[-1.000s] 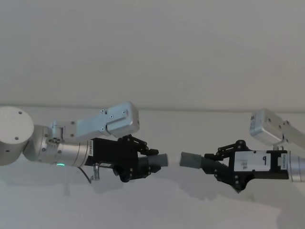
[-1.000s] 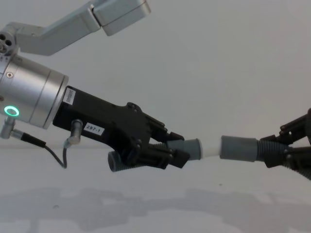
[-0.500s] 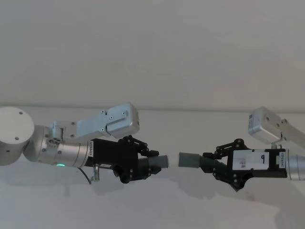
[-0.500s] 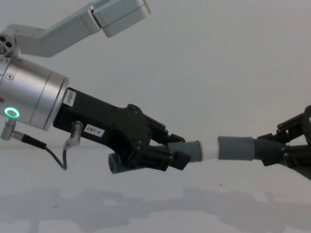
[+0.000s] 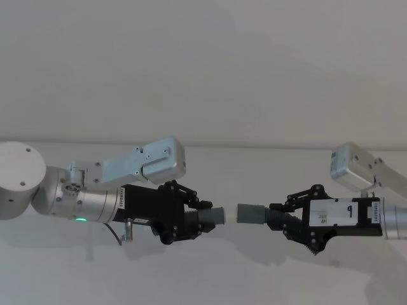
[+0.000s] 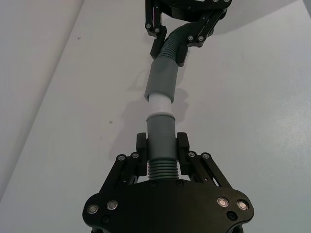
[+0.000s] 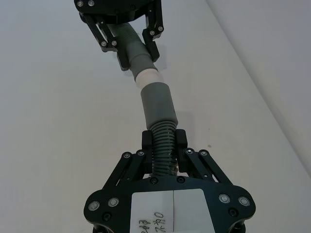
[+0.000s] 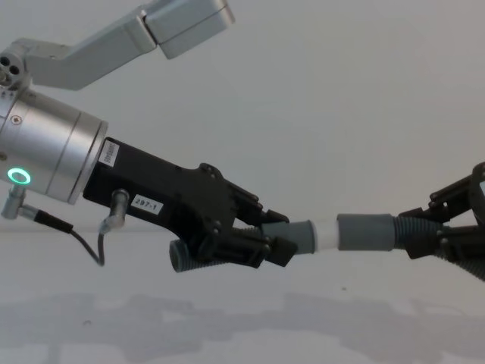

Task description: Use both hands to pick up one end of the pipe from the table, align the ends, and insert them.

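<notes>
Both pipe pieces hang in the air above the white table [image 5: 210, 279], end to end. My left gripper [image 5: 194, 219] is shut on the smooth grey cuff of the left pipe piece [image 8: 193, 258]. This cuff [image 8: 301, 236] ends in a white tip [image 8: 326, 233]. My right gripper [image 5: 285, 219] is shut on the ribs of the right pipe piece [image 7: 164, 145], just behind its grey cuff [image 8: 366, 231]. The white tip [image 6: 159, 104] meets the mouth of the right cuff [image 6: 162, 80], roughly in line with it. I cannot tell how far it sits inside.
A pale wall rises behind the table's far edge [image 5: 254, 147]. Shadows of both arms lie on the bare surface below them. The left arm's silver wrist with its green ring light [image 8: 18, 176] stands at the left of the chest view.
My right gripper has moved left toward the left one. The gap between the two cuffs has narrowed, and less of the white tip shows. The left gripper has barely shifted.
</notes>
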